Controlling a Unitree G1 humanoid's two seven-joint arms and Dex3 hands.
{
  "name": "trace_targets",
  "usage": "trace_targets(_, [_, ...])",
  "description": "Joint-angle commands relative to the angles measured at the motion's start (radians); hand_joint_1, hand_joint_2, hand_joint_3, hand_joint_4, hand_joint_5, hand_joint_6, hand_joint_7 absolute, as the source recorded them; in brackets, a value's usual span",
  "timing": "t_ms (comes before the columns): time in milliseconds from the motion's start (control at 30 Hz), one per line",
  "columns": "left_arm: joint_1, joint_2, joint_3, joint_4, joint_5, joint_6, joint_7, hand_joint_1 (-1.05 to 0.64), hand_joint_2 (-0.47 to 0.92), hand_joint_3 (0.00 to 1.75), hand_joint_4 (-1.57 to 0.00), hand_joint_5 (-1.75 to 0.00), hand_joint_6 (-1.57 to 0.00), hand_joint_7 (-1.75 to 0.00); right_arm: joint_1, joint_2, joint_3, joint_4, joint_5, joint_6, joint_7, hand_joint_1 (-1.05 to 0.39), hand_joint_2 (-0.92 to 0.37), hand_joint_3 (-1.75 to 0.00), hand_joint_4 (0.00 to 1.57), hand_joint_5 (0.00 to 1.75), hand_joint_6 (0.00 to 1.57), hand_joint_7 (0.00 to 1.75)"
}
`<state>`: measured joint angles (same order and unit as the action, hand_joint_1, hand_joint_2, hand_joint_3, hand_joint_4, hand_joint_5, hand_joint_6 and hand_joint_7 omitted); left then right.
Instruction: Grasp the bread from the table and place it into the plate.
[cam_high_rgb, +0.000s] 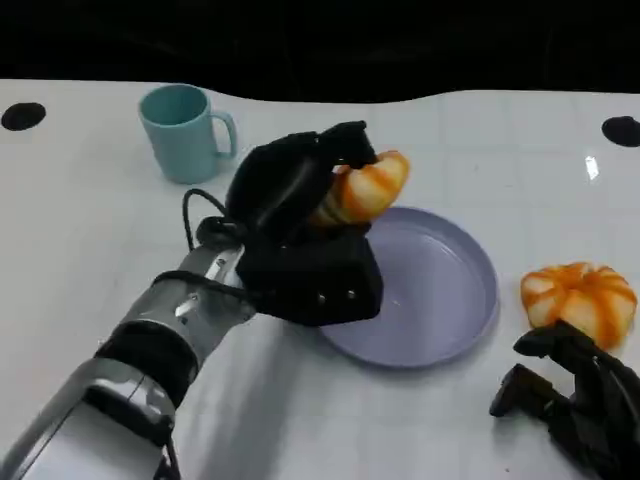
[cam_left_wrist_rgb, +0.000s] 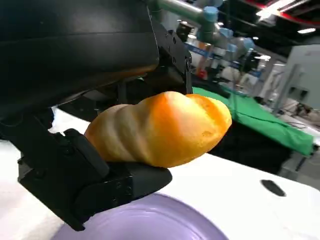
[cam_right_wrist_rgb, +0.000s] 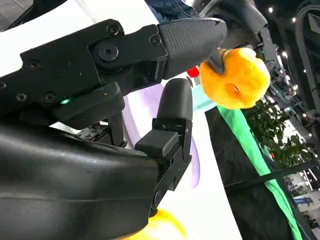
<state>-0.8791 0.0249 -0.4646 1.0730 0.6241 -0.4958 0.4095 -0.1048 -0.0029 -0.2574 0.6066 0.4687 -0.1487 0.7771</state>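
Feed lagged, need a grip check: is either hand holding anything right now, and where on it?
The left hand grips a twisted bread roll by its near end, above the purple plate's far rim. The right hand holds nothing.

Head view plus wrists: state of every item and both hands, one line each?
left hand: grips the twisted bread, raised over the plate's far-left rim
twisted bread: held, off the table, not yet in the plate
plate: on the table, upright, nothing in it
round bread: lying on the table right of the plate, untouched
right hand: holds nothing, fingers apart, near the round bread
mug: upright, contents not visible
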Motion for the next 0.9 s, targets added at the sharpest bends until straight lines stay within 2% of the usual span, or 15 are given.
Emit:
trace_targets(33, [-0.056, -0.019, -0.024, 0.029, 0.018, -0.004, -0.019, -0.12, 0.4, 1.36, -0.96, -1.75, -0.75, -1.75, 0.014, -0.012, -0.001, 0.0, 0.002, 0.012, -0.002, -0.52, -0.92, -0.2, 0.67, 1.48, 0.58, 1.19])
trace_targets(133, [-0.075, -0.039, -0.048, 0.055, 0.032, 0.015, -0.05, -0.18, 0.44, 1.32, -0.95, -1.75, -0.74, -1.75, 0.013, -0.016, -0.001, 0.003, 0.008, 0.021, 0.012, -0.51, -0.92, -0.22, 0.66, 1.47, 0.56, 1.2])
trace_targets(300, [-0.103, -0.058, -0.083, 0.096, 0.06, 0.033, -0.076, -0.23, 0.59, 1.06, -0.91, -1.75, -0.69, -1.75, 0.019, -0.011, -0.002, -0.012, 0.009, 0.033, 0.002, -0.51, -0.92, -0.2, 0.67, 1.47, 0.57, 1.21])
trace_targets(600, [-0.139, -0.074, -0.093, 0.126, 0.053, 0.083, -0.159, -0.18, 0.62, 0.96, -0.85, -1.75, -0.65, -1.75, 0.016, -0.017, 0.0, -0.011, 0.005, 0.04, 0.007, -0.52, -0.92, -0.2, 0.67, 1.44, 0.58, 1.19])
trace_targets(633, [-0.147, -0.076, -0.085, 0.13, 0.038, 0.094, -0.214, -0.18, 0.63, 0.95, -0.85, -1.75, -0.65, -1.75, 0.015, -0.014, 0.0, -0.01, 0.005, 0.036, 0.005, -0.52, -0.92, -0.2, 0.67, 1.44, 0.58, 1.19])
trace_targets(667, [-0.153, -0.078, -0.079, 0.133, 0.026, 0.102, -0.256, -0.24, 0.73, 0.69, -0.71, -1.67, -0.58, -1.23, 0.015, -0.011, -0.001, -0.01, 0.005, 0.033, 0.003, -0.52, -0.92, -0.19, 0.67, 1.45, 0.59, 1.19])
trace_targets(700, [-0.16, -0.079, -0.074, 0.135, 0.015, 0.116, -0.307, -0.3, 0.84, 0.44, -0.59, -1.57, -0.63, -0.67, 0.015, -0.008, -0.001, -0.011, 0.007, 0.035, 0.002, -0.52, -0.92, -0.19, 0.68, 1.45, 0.59, 1.19])
trace_targets(733, [-0.167, -0.079, -0.072, 0.137, 0.009, 0.126, -0.352, -0.35, 0.88, 0.38, -0.52, -1.44, -0.62, -0.4, 0.015, -0.007, -0.001, -0.012, 0.007, 0.034, 0.0, -0.52, -0.92, -0.19, 0.68, 1.45, 0.59, 1.19])
trace_targets(767, [-0.173, -0.077, -0.073, 0.136, 0.008, 0.136, -0.385, -0.46, 0.9, 0.37, -0.42, -0.98, -0.53, -0.18, 0.014, -0.006, -0.001, -0.013, 0.007, 0.033, 0.0, -0.52, -0.92, -0.19, 0.68, 1.45, 0.59, 1.19])
trace_targets(800, [-0.177, -0.076, -0.073, 0.134, 0.007, 0.144, -0.412, -0.53, 0.91, 0.39, -0.4, -0.72, -0.47, -0.09, 0.015, -0.005, -0.001, -0.013, 0.007, 0.032, 0.0, -0.52, -0.92, -0.19, 0.68, 1.45, 0.6, 1.19])
trace_targets(833, [-0.182, -0.073, -0.076, 0.133, 0.007, 0.154, -0.447, -0.57, 0.92, 0.41, -0.39, -0.56, -0.43, -0.05, 0.015, -0.004, -0.001, -0.013, 0.004, 0.026, -0.004, -0.52, -0.92, -0.19, 0.69, 1.45, 0.6, 1.19])
trace_targets(867, [-0.185, -0.071, -0.077, 0.13, 0.006, 0.161, -0.47, -0.7, 0.92, 0.46, -0.29, -0.39, -0.32, -0.02, 0.015, -0.003, -0.001, -0.013, 0.002, 0.023, -0.006, -0.52, -0.92, -0.19, 0.69, 1.46, 0.6, 1.19])
trace_targets(900, [-0.188, -0.068, -0.083, 0.127, 0.01, 0.167, -0.488, -0.76, 0.92, 0.48, -0.25, -0.33, -0.27, -0.01, 0.015, -0.002, -0.001, -0.015, 0.002, 0.024, -0.009, -0.53, -0.92, -0.19, 0.69, 1.46, 0.6, 1.19])
